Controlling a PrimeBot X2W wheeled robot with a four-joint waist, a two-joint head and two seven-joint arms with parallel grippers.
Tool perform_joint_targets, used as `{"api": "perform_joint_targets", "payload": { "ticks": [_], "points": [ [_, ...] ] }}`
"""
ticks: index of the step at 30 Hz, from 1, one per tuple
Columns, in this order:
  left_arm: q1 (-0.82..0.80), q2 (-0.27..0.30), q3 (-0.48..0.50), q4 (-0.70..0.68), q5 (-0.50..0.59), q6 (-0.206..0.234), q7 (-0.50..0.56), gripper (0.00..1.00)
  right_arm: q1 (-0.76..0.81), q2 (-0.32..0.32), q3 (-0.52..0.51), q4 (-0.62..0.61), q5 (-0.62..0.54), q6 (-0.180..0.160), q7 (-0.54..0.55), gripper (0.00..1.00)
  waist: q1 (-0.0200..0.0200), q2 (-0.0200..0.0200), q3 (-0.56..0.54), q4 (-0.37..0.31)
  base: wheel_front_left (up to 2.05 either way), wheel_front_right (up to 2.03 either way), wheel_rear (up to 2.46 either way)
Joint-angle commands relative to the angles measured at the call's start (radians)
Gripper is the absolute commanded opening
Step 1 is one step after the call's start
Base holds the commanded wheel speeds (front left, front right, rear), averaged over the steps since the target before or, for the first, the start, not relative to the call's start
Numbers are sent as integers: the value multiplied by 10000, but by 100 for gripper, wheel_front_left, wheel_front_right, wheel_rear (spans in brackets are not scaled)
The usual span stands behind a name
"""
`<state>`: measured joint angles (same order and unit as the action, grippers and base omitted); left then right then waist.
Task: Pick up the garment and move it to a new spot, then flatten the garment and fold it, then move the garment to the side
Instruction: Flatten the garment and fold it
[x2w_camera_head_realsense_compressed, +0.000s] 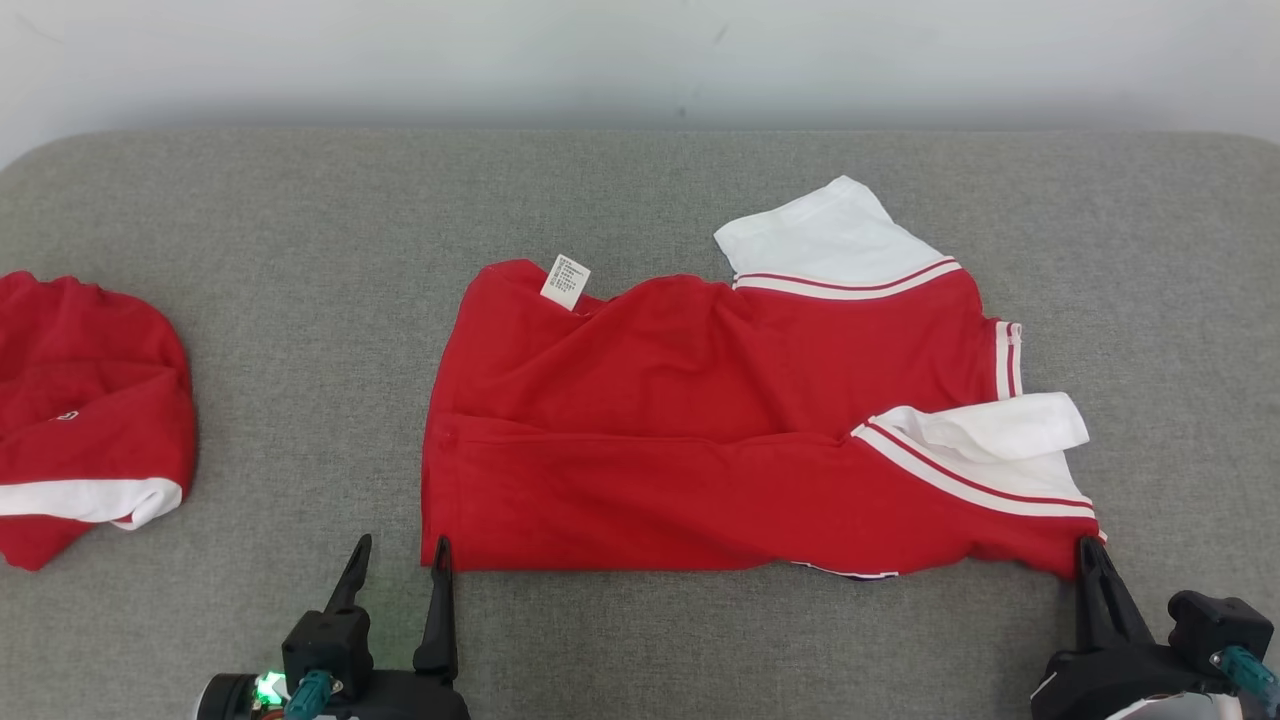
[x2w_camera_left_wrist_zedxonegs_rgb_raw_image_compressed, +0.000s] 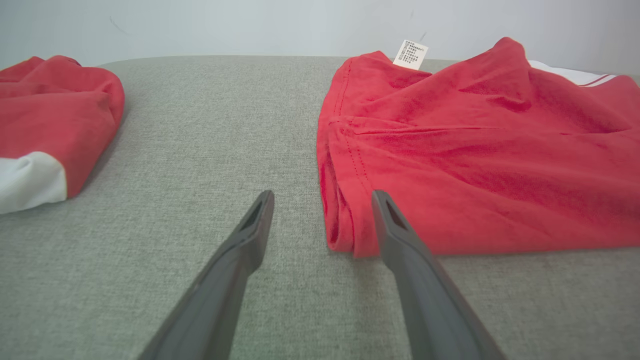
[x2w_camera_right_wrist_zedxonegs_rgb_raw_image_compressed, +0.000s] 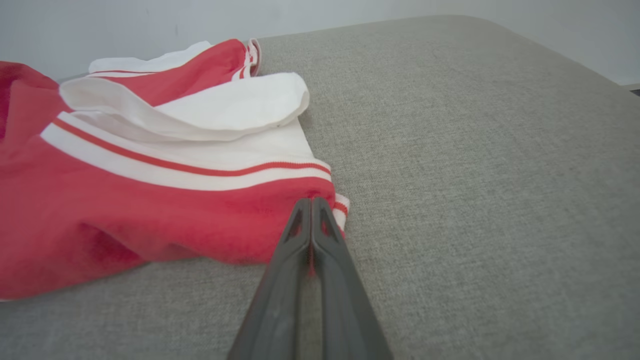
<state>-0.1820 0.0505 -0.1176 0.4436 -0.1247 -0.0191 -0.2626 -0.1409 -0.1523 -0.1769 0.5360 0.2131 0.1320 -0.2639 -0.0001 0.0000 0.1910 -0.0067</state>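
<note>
- Second garment (x2w_camera_head_realsense_compressed: 80, 400): cut off at the left edge.
- Right gripper (x2w_camera_head_realsense_compressed: 1088, 548): pressed together, pinching the shirt (x2w_camera_head_realsense_compressed: 700, 440) corner.
- Left gripper (x2w_camera_head_realsense_compressed: 402, 545): spread, straddling the opposite corner; open table (x2w_camera_head_realsense_compressed: 300, 250) alongside.

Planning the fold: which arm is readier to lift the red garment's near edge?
Right. The right gripper is shut on the garment at its near right corner; the left gripper stands open at the near left corner, gripping nothing.

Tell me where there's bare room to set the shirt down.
Bare pad lies between the left garment and the shirt. A band runs behind the shirt to the wall; a narrower patch right of it. Crowded: the near edge, with the left gripper and right gripper at the shirt's corners.
</note>
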Motion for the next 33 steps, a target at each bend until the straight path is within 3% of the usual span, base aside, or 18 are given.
{"api": "perform_joint_targets", "payload": {
  "ticks": [1, 8, 17, 30, 31, 32, 33],
  "points": [
    [84, -1, 28, 13, -54, -45, -32, 100, -90, -51, -17, 61, 61, -27, -2, 0, 1, 0, 26, 26, 0, 0, 0],
    [-17, -1, 45, 110, -22, -58, -32, 100, -111, -71, -100, 267, 94, -27, 0, 0, 1, 0, 33, 47, 0, 0, 0],
    [-115, 2, -339, 7, -448, -275, -32, 100, 218, -198, -259, -843, -187, -27, 0, 0, 1, 0, 91, -49, 0, 0, 0],
    [-549, 0, -597, 776, -1224, -275, -32, 100, 70, -256, 12, -1238, -147, -27, 0, 0, 1, 0, 383, -189, 0, 0, 0],
    [-592, 0, -611, 825, -1241, -285, -32, 89, 59, -271, 34, -1255, -138, -27, 0, 0, 1, 0, 401, -195, 0, 0, 0],
    [-644, 0, -611, 869, -1298, -292, -32, 53, 43, -282, 56, -1267, -129, -27, 0, 0, 1, 0, 421, -202, 0, 0, 0],
    [-697, 0, -615, 902, -1333, -288, -32, 30, 31, -291, 75, -1278, -119, -27, 0, 0, 1, 0, 436, -208, 0, 0, 0]
  ]
}}
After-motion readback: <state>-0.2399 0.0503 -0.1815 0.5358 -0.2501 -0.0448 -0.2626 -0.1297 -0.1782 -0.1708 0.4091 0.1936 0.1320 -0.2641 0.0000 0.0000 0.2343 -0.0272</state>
